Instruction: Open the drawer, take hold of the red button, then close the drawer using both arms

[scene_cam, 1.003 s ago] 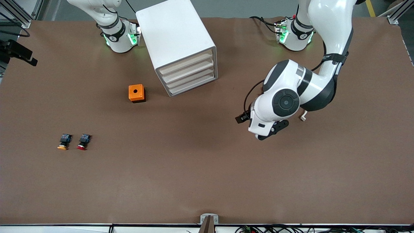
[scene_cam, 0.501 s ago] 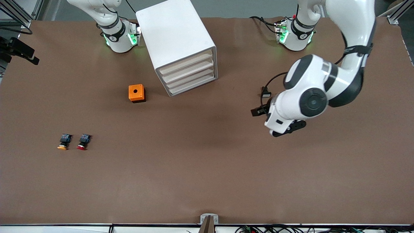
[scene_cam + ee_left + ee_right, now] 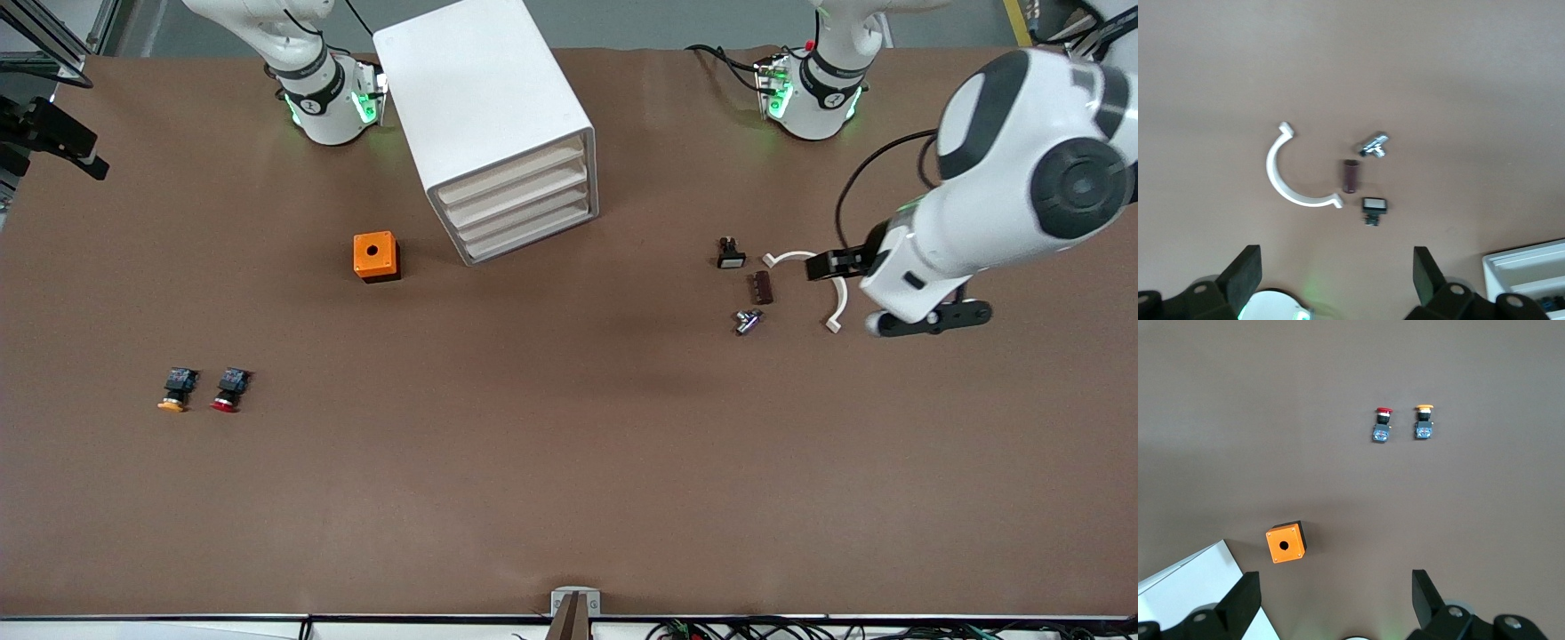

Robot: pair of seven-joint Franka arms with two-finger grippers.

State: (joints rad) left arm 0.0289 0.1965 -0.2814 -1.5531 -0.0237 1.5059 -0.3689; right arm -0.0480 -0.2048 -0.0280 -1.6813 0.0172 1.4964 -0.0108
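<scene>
The white cabinet [image 3: 484,98] stands near the robots' bases, and its four beige-fronted drawers [image 3: 520,206] are all shut. The red-capped button [image 3: 226,389] lies on the table toward the right arm's end, beside the yellow-capped one [image 3: 176,389]. Both also show in the right wrist view, red [image 3: 1382,425] and yellow [image 3: 1424,422]. My right gripper [image 3: 1333,600] is open and empty, high over the table by the orange box [image 3: 1286,543]; it is at the left edge of the front view. My left gripper [image 3: 925,318] hangs open and empty [image 3: 1335,277] over the left arm's end of the table.
The orange box with a hole [image 3: 375,256] sits beside the cabinet. Small parts lie near my left gripper: a white C-shaped clip [image 3: 831,289], a brown cylinder [image 3: 761,287], a metal fitting [image 3: 748,321] and a small black switch [image 3: 730,254].
My left arm has swung away from the cabinet toward its own end of the table and uncovered the small parts. The drawers, buttons and orange box have not moved.
</scene>
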